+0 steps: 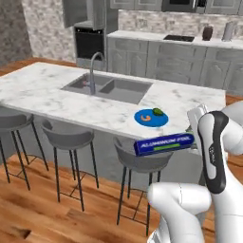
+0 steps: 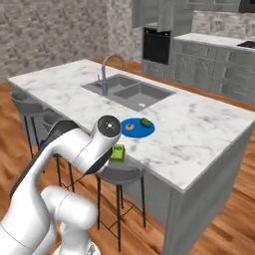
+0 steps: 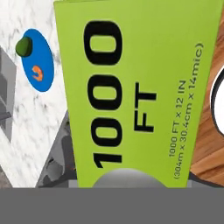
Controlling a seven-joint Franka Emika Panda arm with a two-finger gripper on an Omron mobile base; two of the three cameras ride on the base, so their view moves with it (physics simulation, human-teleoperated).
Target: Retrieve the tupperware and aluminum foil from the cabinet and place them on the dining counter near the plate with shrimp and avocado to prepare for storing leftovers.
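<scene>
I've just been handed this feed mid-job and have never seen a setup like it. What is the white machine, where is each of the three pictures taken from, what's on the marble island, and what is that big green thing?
The white machine is a robot arm on a driving base. Two pictures come from cameras on that base, behind the arm to its left and right, looking over the same kitchen. The third comes from a camera on the hand, looking along the claw.

On the dining counter, a marble island with a steel double sink and faucet, sits a blue plate with shrimp and avocado.

The green thing is the aluminum foil box seen up close. In the left view its dark-blue side shows, carried in the air at the island's near edge, just short of the plate. The claw itself is partly visible, grey, at the bottom of the hand view.
</scene>
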